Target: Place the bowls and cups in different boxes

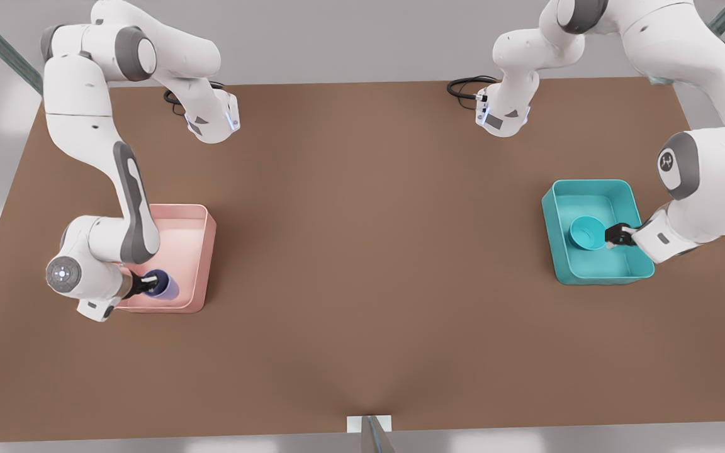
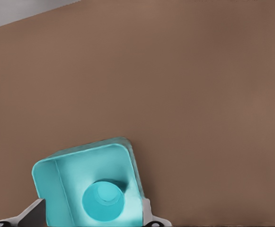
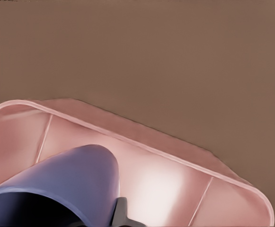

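Observation:
My left gripper [image 1: 618, 236] hangs over the teal box [image 1: 614, 267] on the front view's right. It is open, with its fingers spread wider than the teal bowl [image 1: 586, 232]. In the left wrist view the bowl [image 2: 103, 201] sits upright on the floor of the teal box [image 2: 57, 179], below the gripper. On the front view's left, my right gripper [image 1: 146, 284] is shut on the blue-purple cup [image 1: 162, 285], held tilted over the near end of the pink box [image 1: 202, 251]. In the right wrist view the cup [image 3: 66, 189] is close up, with one finger [image 3: 120, 213] against its wall, above the pink box [image 3: 175, 179].
The brown table [image 1: 362, 251] lies bare between the two boxes. Both arm bases stand at the far edge with black cables [image 1: 463, 85] beside them. A small white bracket [image 1: 369, 425] sits at the near table edge.

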